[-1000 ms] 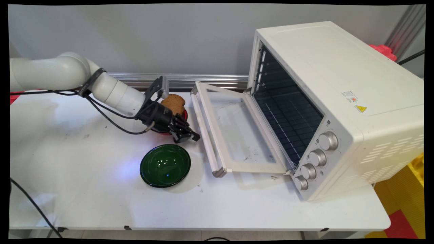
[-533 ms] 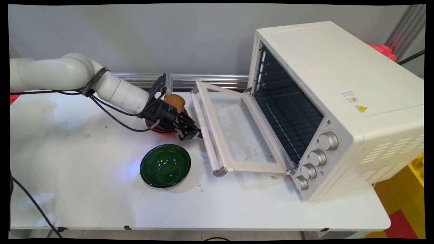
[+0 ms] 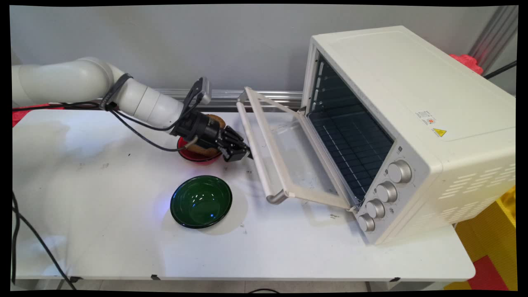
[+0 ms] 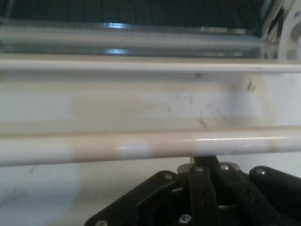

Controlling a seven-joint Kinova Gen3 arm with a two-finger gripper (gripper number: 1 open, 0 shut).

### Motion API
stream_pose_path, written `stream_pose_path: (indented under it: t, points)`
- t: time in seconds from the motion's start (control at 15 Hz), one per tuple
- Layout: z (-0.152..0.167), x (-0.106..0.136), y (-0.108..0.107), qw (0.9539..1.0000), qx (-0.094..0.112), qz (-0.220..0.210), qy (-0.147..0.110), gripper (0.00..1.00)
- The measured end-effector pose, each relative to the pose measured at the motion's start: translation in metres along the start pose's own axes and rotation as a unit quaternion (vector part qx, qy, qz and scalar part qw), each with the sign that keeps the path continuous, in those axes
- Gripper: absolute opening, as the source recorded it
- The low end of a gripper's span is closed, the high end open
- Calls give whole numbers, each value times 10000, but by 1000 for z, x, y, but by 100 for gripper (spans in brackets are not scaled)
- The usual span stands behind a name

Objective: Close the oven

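Observation:
My black gripper [image 3: 246,156] is shut, its tips against the left side of the handle [image 3: 260,144] of the white toaster oven's door [image 3: 297,159]. The door stands part-way raised, its handle edge lifted off the table. In the hand view the cream handle bar [image 4: 141,146] runs across just above the gripper [image 4: 203,161], with the door frame [image 4: 141,106] behind it. The oven [image 3: 412,103] sits at the right with its dark cavity exposed. Behind my wrist is a red bowl [image 3: 187,155] holding a brown slice of bread, mostly hidden by the hand.
A dark green bowl [image 3: 201,201], with nothing in it, sits on the white table [image 3: 103,231] in front of my gripper, left of the door. Four knobs [image 3: 385,192] line the oven's front. Black cables hang from the arm.
The gripper has moved right and up against the door handle. The oven door has swung up from lying nearly flat to part-way raised.

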Motion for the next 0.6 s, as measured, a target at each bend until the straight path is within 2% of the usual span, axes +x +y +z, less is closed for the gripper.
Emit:
stream_pose_path:
  t: [0.6]
  points:
    - [7,43,-5,9987,-68,113,501,0]
